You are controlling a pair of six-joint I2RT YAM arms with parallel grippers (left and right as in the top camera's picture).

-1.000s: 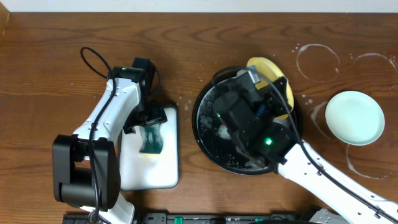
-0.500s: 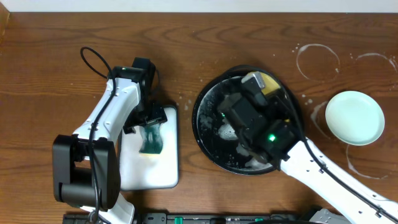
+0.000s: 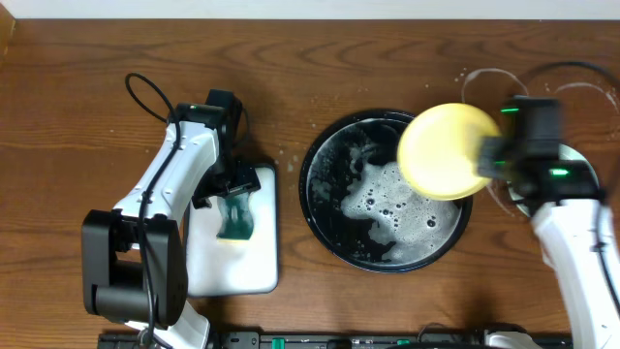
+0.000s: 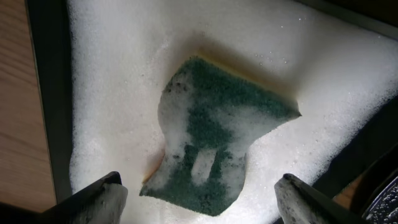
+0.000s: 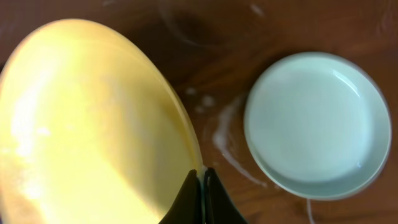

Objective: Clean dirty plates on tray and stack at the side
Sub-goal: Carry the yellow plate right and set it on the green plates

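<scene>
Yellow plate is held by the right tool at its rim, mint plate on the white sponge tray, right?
No: the mint plate sits on the wooden tabletop, as the right wrist view shows. The right tool does grip the yellow plate by its rim.

The pincer [image 4: 200, 190] hangs spread wide above a foamy green sponge [image 4: 214, 134].
</scene>
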